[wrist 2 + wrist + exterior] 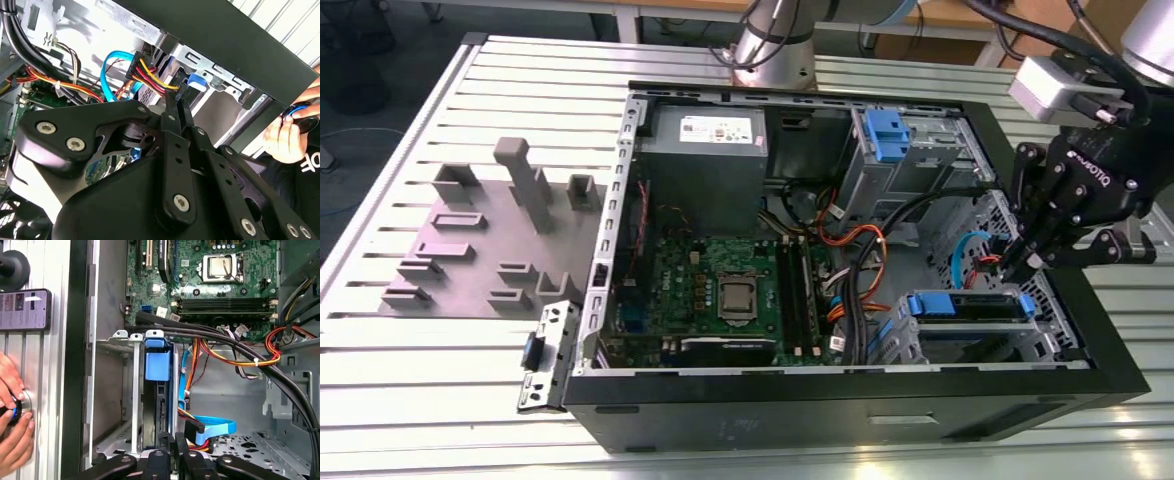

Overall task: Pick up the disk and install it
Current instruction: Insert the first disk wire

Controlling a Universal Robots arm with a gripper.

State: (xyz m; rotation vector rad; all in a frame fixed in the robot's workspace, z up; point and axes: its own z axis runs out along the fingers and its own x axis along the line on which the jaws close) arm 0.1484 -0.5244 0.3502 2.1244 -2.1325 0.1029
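The disk sits on edge in the metal drive cage at the case's front corner on the exterior view's right, its blue bracket facing up. In the first wrist view the disk is edge-on, with the blue bracket tab at its end. My gripper hangs just to the right of the disk, over the case's side wall. Its two thin fingers are nearly closed, as the gripper shows in the second wrist view, with the tips close to the blue bracket and the cable plugs. A cable plug lies between them.
Orange, red, yellow and blue cables cross the case beside the cage. The motherboard, the grey power supply and a second blue-bracketed bay fill the rest. A person's hands rest outside the case wall near a phone.
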